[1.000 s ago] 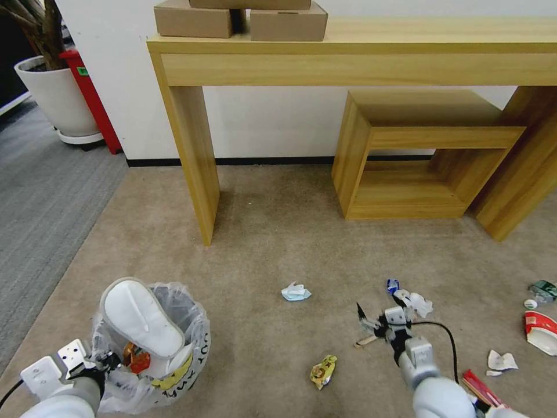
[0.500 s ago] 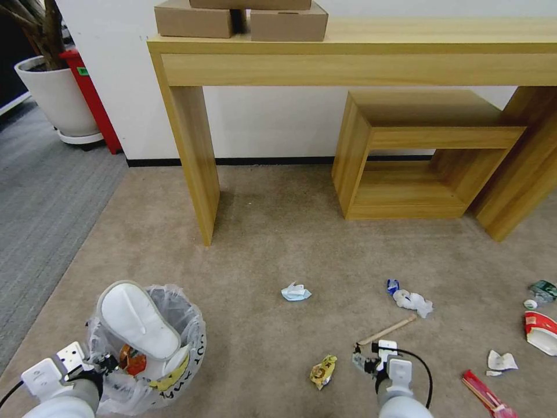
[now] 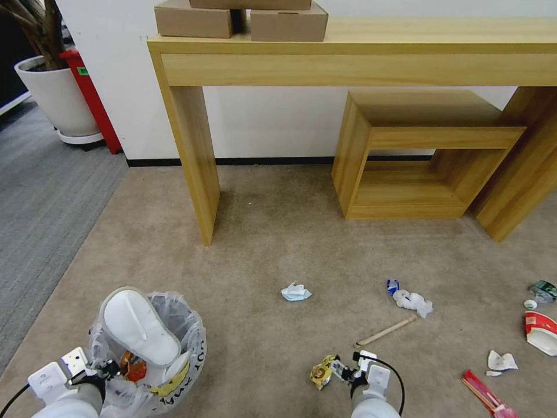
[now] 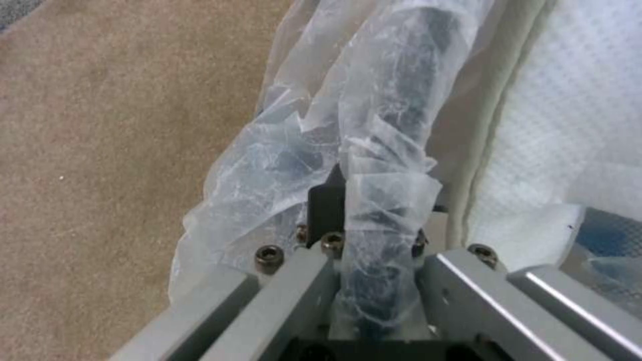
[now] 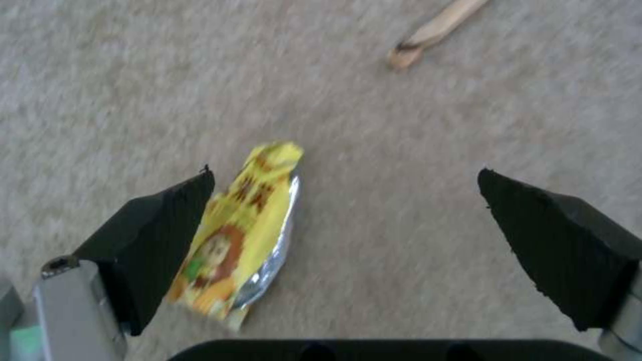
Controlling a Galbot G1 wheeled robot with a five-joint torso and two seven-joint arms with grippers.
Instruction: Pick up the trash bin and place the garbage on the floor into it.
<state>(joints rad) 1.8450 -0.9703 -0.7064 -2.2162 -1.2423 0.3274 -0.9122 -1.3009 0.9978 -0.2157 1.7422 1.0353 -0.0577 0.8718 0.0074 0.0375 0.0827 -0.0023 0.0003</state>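
The trash bin (image 3: 174, 360), whitish with black lettering and a crinkly translucent bag, hangs at the lower left of the head view with a white slipper (image 3: 139, 325) and wrappers inside. My left gripper (image 3: 103, 370) is shut on its rim; the left wrist view shows the bagged rim (image 4: 394, 115) pinched between the fingers. My right gripper (image 3: 341, 370) is open just above the floor (image 3: 261, 244), with a yellow wrapper (image 3: 322, 371) at its tip. In the right wrist view that yellow wrapper (image 5: 241, 235) lies beside one finger (image 5: 160, 230), within the open gap. The wooden stick (image 3: 386, 331) lies just beyond.
More litter lies on the carpet: a crumpled paper (image 3: 296, 292), a white wad (image 3: 413, 302), a red-white bowl (image 3: 542, 332), a bottle (image 3: 543, 288), a red wrapper (image 3: 486, 397). A wooden console table (image 3: 191, 168) and low shelf (image 3: 418, 157) stand against the wall.
My right gripper has drawn back from the wooden stick, leftward and nearer, to the yellow wrapper. The stick stays on the carpet. The bin has sunk slightly.
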